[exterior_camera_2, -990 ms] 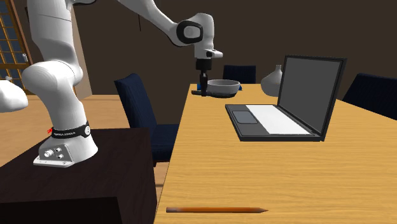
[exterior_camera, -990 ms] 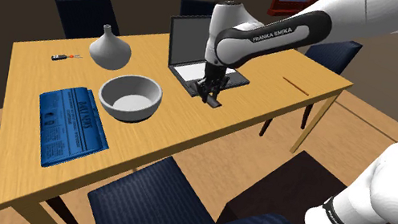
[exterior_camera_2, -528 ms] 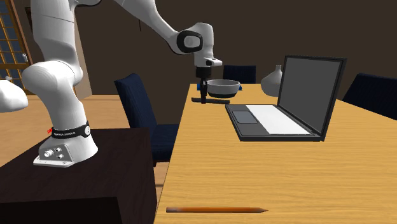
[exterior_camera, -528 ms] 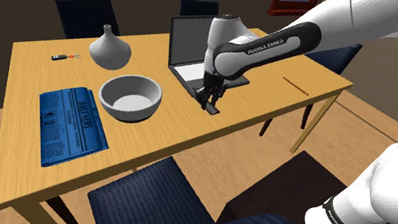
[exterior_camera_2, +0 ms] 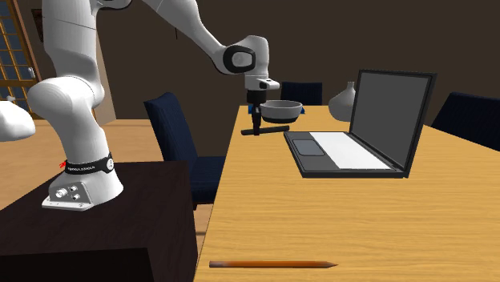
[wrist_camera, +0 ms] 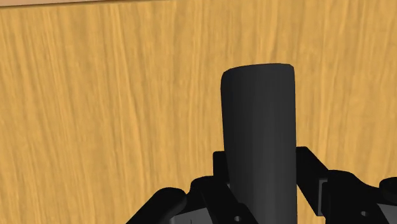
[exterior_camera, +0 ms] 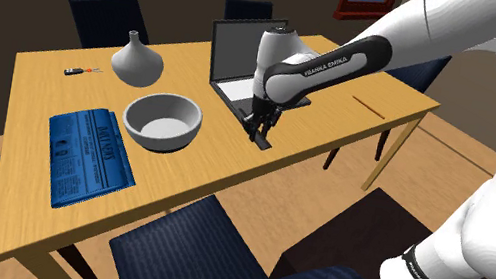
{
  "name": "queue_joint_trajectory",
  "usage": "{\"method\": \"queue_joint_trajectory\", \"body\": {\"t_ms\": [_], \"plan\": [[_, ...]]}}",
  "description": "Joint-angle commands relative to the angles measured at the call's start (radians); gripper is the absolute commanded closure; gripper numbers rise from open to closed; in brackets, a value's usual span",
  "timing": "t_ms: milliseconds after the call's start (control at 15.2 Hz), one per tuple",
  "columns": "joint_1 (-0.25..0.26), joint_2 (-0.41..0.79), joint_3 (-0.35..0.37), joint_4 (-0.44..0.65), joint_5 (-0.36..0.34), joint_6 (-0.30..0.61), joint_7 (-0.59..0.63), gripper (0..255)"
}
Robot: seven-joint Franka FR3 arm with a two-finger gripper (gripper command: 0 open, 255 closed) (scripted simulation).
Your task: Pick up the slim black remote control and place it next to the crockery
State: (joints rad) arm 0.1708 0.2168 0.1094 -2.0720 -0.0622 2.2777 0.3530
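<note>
The slim black remote (wrist_camera: 259,140) is clasped between my black fingers, sticking out ahead of them over the wooden table top (wrist_camera: 114,114). In the shoulder view my gripper (exterior_camera: 260,127) points down, shut on the remote (exterior_camera: 263,139), close above the table near the laptop's front corner. The grey bowl (exterior_camera: 163,121) lies to the shoulder view's left, a short gap away, with a grey vase (exterior_camera: 137,59) behind it. The second exterior view has the gripper (exterior_camera_2: 256,124) and remote (exterior_camera_2: 274,128) just in front of the bowl (exterior_camera_2: 281,108).
An open laptop (exterior_camera: 243,57) stands right behind the gripper. A blue newspaper (exterior_camera: 89,154) lies left of the bowl, a small screwdriver (exterior_camera: 79,71) at the far corner and a pencil (exterior_camera: 370,106) on the right end. Dark blue chairs (exterior_camera: 209,254) ring the table.
The gripper has come down and shifted slightly toward the table's near edge, carrying the remote along. Bowl, vase and laptop are as before.
</note>
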Motion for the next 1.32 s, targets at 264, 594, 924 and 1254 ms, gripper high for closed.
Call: {"method": "queue_joint_trajectory", "body": {"t_ms": [264,594,924,1254], "plan": [[0.000,0.001,0.000,-0.001,0.000,0.000,0.000,0],[0.000,-0.036,0.003,0.024,0.007,-0.060,-0.005,0],[-0.001,-0.065,0.004,0.050,0.013,-0.115,-0.009,0],[-0.001,-0.065,0.004,0.050,0.013,-0.115,-0.009,0]]}}
